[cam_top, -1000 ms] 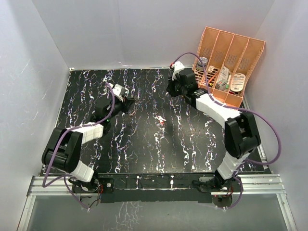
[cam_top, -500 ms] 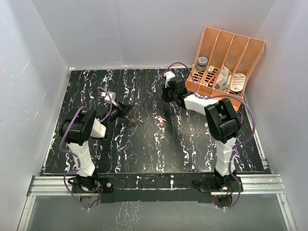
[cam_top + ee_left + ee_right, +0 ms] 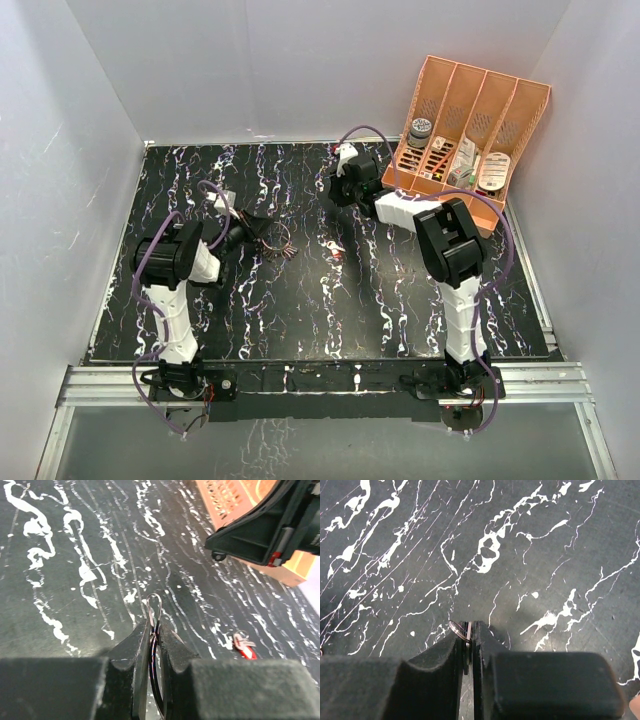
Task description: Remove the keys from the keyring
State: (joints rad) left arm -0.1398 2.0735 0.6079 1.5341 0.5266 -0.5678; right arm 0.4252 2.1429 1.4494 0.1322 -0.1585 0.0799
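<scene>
Over the last second both arms have folded back, and the left gripper (image 3: 154, 630) has carried the keyring (image 3: 150, 614) downward. Its fingers are clamped tight on the thin wire, with the loop poking out past the tips above the table (image 3: 300, 300). The keys (image 3: 243, 644), with their red piece, lie on the table off to its right. The right gripper (image 3: 470, 630), now clear of the orange organiser (image 3: 432, 75), is pinched closed on a single flat silvery key (image 3: 458, 628).

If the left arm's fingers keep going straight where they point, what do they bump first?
Probably the black marbled table: the left gripper, pinching the keyring, tilts only slightly down, almost level above the tabletop. The right gripper sits off to the side, though depth is unclear.
</scene>
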